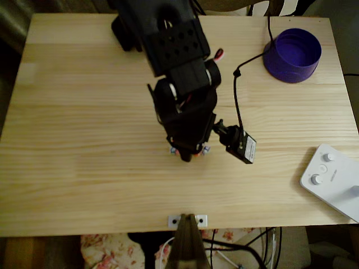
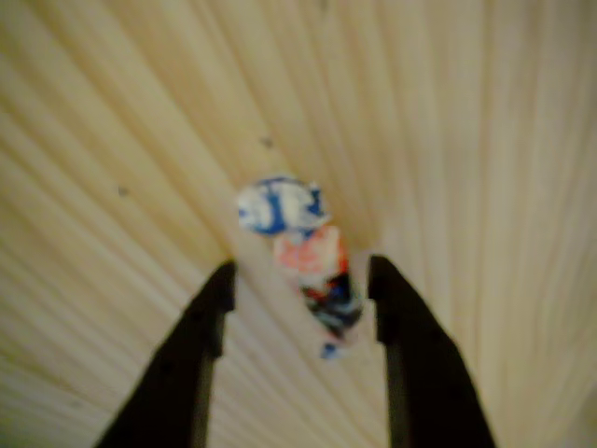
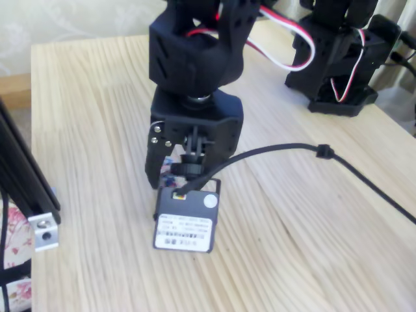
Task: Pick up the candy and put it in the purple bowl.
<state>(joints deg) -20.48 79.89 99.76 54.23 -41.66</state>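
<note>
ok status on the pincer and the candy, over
Pincer open, down at the table. Candy between its fingers, not gripped. Purple bowl empty, path clear.

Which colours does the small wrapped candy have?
Pinkish-red middle, white-and-blue twisted ends on the small wrapped candy; clearest in the wrist view.

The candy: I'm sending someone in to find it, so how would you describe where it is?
Start at the wooden table and find the black arm near its middle. Under its gripper, between the two open dark fingers, lies the candy. It is a small twisted sweet in a red, white and blue wrapper, far smaller than the purple bowl at the table's corner.
</note>
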